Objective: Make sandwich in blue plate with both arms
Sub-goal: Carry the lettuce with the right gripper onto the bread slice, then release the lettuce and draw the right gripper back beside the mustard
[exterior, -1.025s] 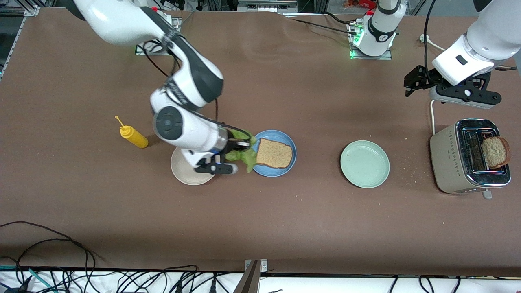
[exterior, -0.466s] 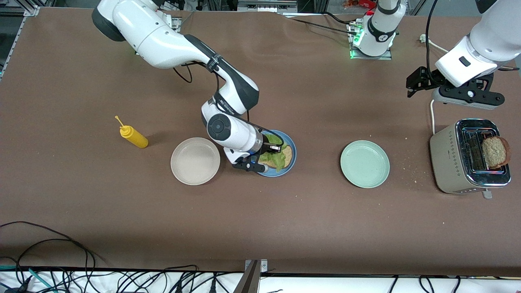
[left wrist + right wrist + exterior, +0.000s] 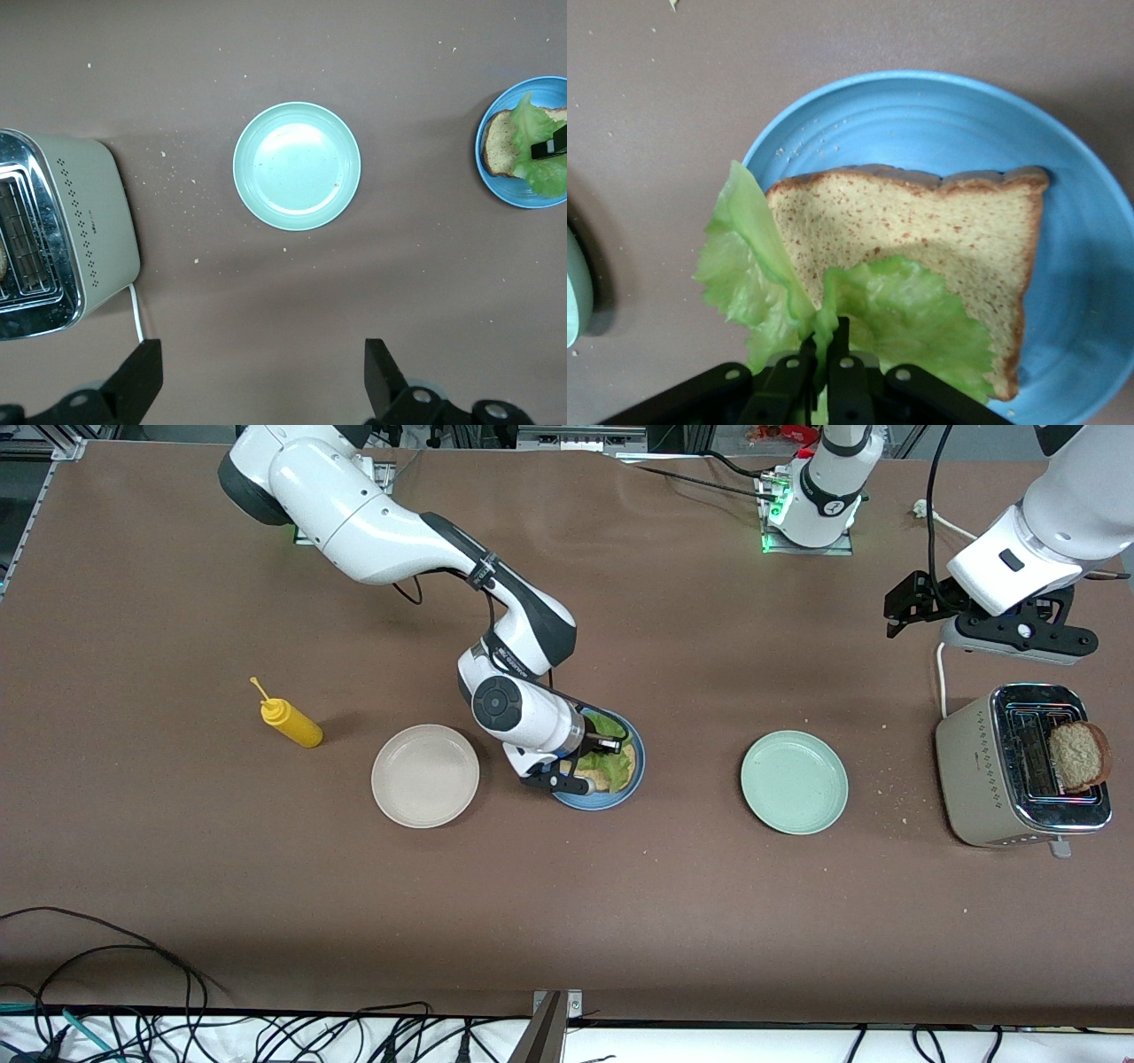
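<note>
The blue plate sits mid-table with one brown bread slice on it. My right gripper is low over the plate, shut on a ruffled green lettuce leaf that drapes over the slice. The right wrist view shows the gripper pinching the lettuce over the bread on the plate. A second bread slice sticks out of the toaster. My left gripper waits, open and empty, above the table beside the toaster; its wrist view shows bare table between the fingers.
A beige plate lies beside the blue plate toward the right arm's end, with a yellow mustard bottle past it. A pale green plate lies between the blue plate and the toaster. Crumbs dot the table near the toaster.
My right arm has carried the lettuce from over the beige plate's edge onto the bread in the blue plate. The beige plate is now uncovered. The left arm has barely moved.
</note>
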{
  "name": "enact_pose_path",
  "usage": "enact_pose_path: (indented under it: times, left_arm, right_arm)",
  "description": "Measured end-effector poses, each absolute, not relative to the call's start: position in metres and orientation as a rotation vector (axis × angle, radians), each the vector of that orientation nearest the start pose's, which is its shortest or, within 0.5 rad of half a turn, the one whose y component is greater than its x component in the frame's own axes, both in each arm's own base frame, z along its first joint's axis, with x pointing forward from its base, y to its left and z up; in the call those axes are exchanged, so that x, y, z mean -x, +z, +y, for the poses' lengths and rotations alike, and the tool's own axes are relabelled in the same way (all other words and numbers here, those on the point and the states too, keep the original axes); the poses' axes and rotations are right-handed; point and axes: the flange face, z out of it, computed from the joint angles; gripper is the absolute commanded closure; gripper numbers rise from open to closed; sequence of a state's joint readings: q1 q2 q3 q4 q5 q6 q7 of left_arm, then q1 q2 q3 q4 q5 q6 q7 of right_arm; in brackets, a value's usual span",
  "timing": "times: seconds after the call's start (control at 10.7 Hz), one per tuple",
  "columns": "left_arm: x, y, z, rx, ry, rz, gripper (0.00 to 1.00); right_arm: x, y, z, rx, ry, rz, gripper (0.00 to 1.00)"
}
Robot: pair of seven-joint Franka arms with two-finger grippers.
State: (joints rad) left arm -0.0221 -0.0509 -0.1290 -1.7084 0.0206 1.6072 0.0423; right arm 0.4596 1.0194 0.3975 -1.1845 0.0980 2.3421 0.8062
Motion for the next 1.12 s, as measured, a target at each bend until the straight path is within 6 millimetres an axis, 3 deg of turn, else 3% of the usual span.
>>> enact_pose_path:
  times: [0.19, 0.28, 0.56, 0.75, 0.84, 0.93, 1.03, 1.12]
  left_arm:
    - [-0.533, 0.590, -0.081, 3.096, 0.078, 0.302, 0.00]
    - [-0.533, 0.590, -0.081, 3.096, 0.079, 0.302, 0.00]
    - [-0.533, 0.589, -0.080, 3.096, 0.079, 0.302, 0.00]
    - [-0.533, 0.589, -0.080, 3.096, 0.080, 0.302, 0.00]
    - [-0.533, 0.589, -0.080, 3.096, 0.080, 0.302, 0.00]
    - [-0.533, 0.589, -0.081, 3.096, 0.081, 0.302, 0.00]
    - [-0.534, 0.588, -0.080, 3.096, 0.083, 0.301, 0.00]
    - [-0.534, 0.588, -0.080, 3.096, 0.083, 0.301, 0.00]
  right_arm:
    - [-0.579, 0.207, 0.521, 2.704, 0.213, 0.305, 0.28]
    - [-0.581, 0.207, 0.519, 2.706, 0.208, 0.309, 0.22]
    - [-0.587, 0.210, 0.516, 2.703, 0.193, 0.317, 0.19]
    - [-0.600, 0.222, 0.501, 2.723, 0.208, 0.333, 0.19]
    - [-0.611, 0.240, 0.485, 2.741, 0.232, 0.345, 0.18]
    - [-0.623, 0.266, 0.464, 2.763, 0.263, 0.354, 0.11]
    - [-0.630, 0.298, 0.442, 2.796, 0.298, 0.326, 0.00]
    - [-0.632, 0.330, 0.420, 2.838, 0.341, 0.290, 0.00]
